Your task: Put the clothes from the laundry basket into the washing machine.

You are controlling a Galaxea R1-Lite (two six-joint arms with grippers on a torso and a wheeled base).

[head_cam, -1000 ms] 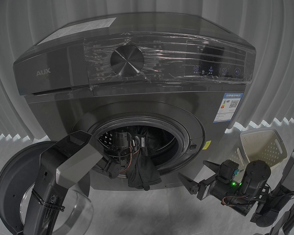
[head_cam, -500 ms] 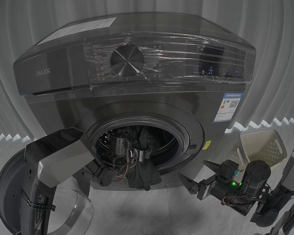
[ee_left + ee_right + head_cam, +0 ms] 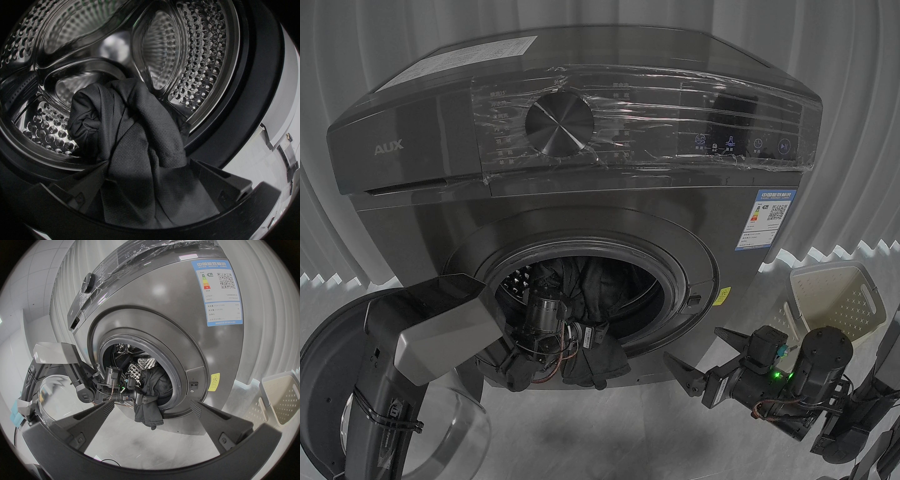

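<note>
Left gripper (image 3: 149,162) spread astride black garment (image 3: 131,125), right gripper (image 3: 695,345) spread over grey floor (image 3: 600,431), pale curtains (image 3: 850,94)

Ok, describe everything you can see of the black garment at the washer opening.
The black garment is soft, finely textured cloth, bunched and creased. Its upper part is heaped inside the perforated steel drum; its lower end hangs out over the opening's lower rim, down the front of the washing machine. It runs between the open jaws of the left gripper.
</note>
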